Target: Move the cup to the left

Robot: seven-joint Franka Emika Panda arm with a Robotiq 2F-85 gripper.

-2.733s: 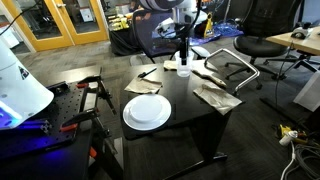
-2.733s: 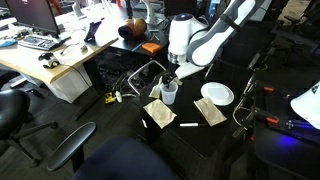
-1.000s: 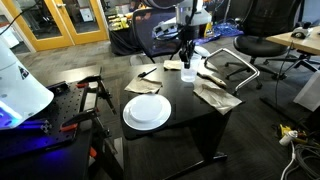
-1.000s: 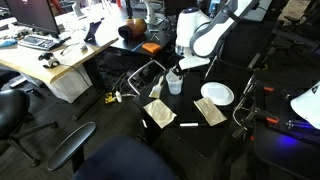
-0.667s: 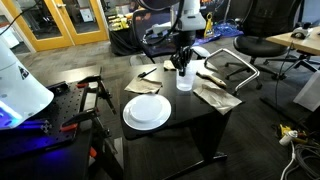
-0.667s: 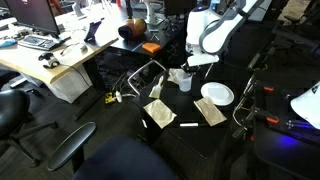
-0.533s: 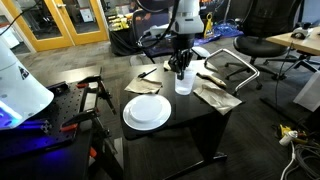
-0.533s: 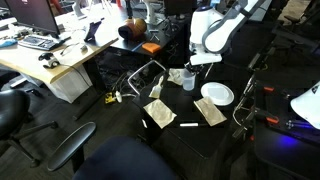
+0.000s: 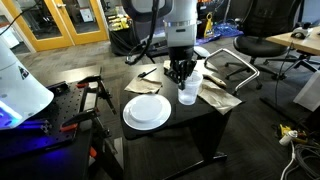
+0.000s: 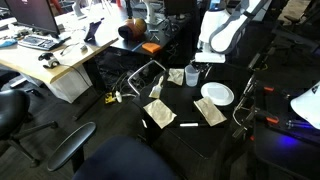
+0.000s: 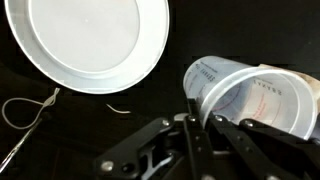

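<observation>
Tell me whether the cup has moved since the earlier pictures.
Yes. In an exterior view the cup has come closer to the white plate.

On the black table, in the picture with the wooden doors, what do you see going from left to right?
white plate → cup → brown paper napkin

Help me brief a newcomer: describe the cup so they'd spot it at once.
Find the black table with the flat white plate. Beside the plate, the end effector grips the cup by its rim. It alone is clear and taller than wide; the napkins around it lie flat.
</observation>
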